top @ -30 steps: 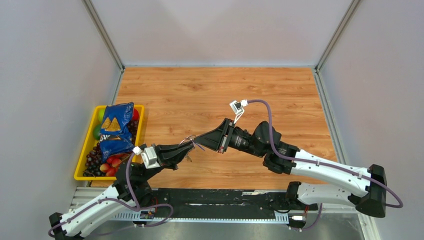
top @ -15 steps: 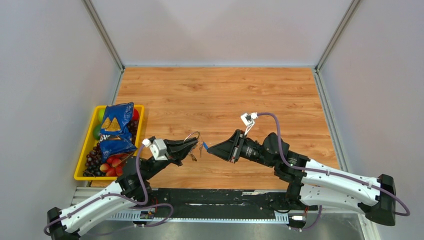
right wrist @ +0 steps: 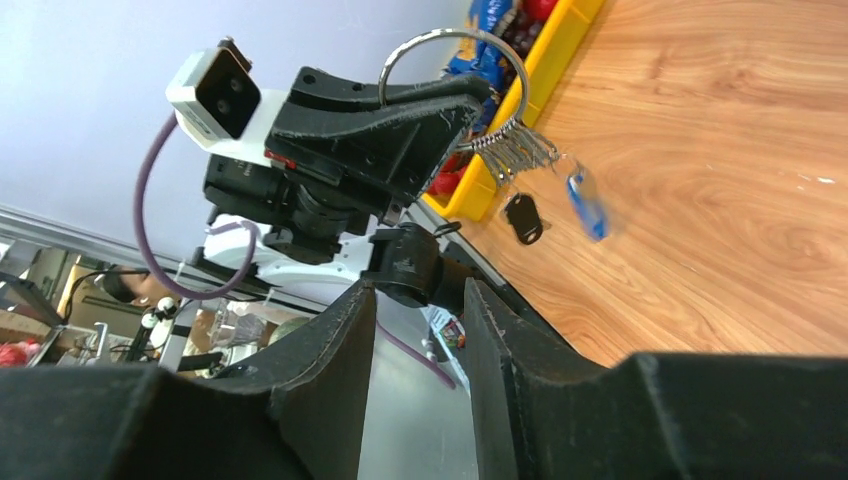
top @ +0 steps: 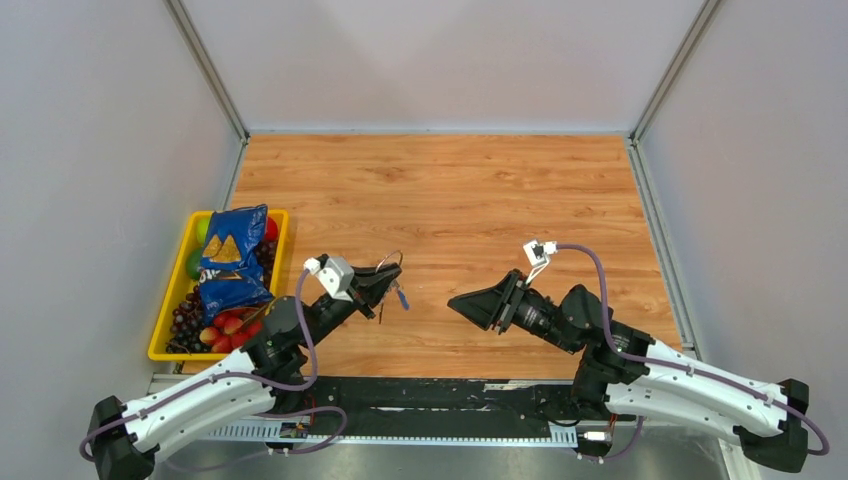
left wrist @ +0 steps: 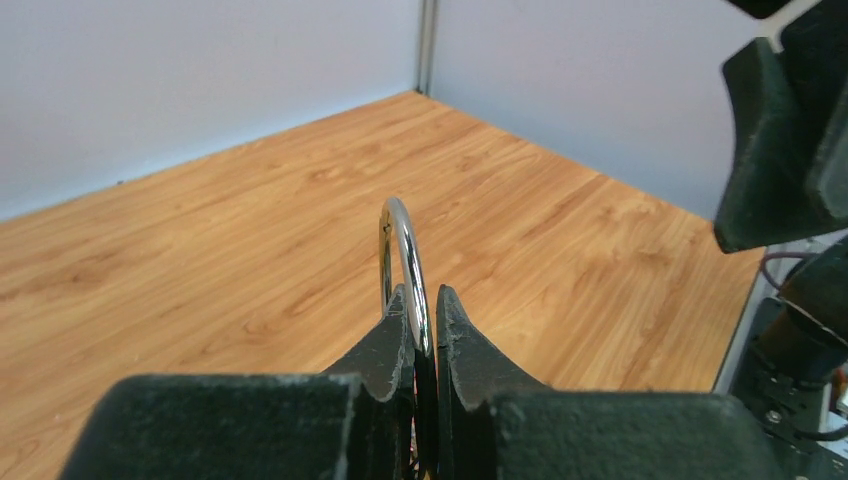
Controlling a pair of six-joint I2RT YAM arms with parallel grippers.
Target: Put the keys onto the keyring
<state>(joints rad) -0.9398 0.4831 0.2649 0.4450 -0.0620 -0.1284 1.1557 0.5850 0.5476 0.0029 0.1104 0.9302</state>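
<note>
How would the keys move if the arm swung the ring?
They would probably swing and jingle: the keys hang loose under the ring, and the blue one looks blurred. The ring itself seems stiff, standing round in the left gripper. The keys are likely light, being tiny.

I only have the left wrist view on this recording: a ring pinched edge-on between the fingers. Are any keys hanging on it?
Observer: Yes. The right wrist view shows the keyring carrying a bunch of silver keys, a black-headed key and a blue-headed key.
Operator: Is the other gripper holding a key?
Observer: No. The right gripper is open with nothing between its fingers.
</note>
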